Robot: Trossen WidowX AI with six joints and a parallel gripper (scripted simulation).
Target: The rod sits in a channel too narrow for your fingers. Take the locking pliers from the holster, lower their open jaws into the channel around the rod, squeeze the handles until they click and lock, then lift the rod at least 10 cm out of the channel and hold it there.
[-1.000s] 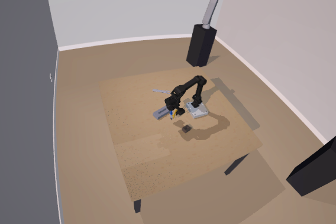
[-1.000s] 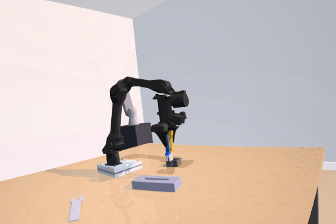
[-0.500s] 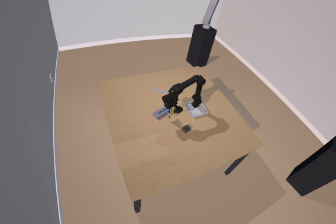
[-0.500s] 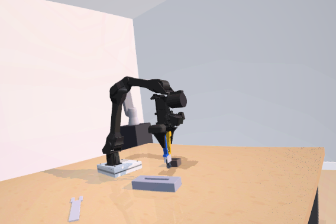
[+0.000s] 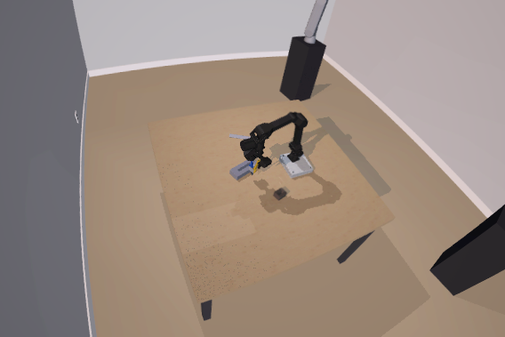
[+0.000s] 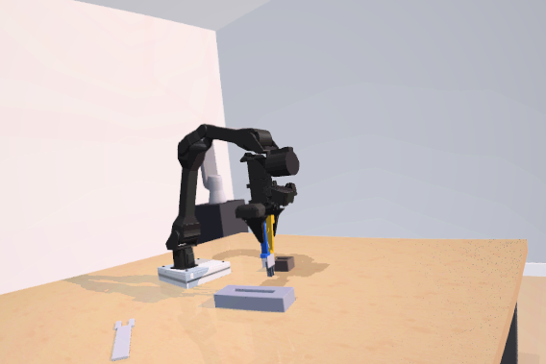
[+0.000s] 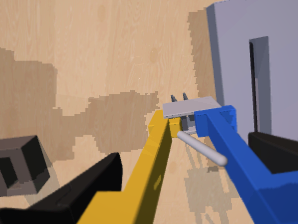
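Between the gripper's fingers (image 5: pixel 258 164) (image 6: pixel 269 238), spread to the handles' width, the pliers (image 5: pixel 256 166) (image 6: pixel 270 238) (image 7: pixel 159 145) are pinched, tips down and apart, clear of the holster (image 5: pixel 279 194) (image 6: pixel 285 263) (image 7: pixel 36 162). Beside them lies the channel block (image 5: pixel 237 174) (image 6: pixel 252 303) (image 7: pixel 235 60); its rod cannot be clearly made out. The tips should be centred over the slot and aligned first—then lowered straight, with squeezing withheld until the rod is straddled.

bright, even light; crisp shadows on tabletop (image 5: pixel 213 207) (image 6: pixel 409 291) (image 7: pixel 125 40); top view soft, walls bowed at edges.
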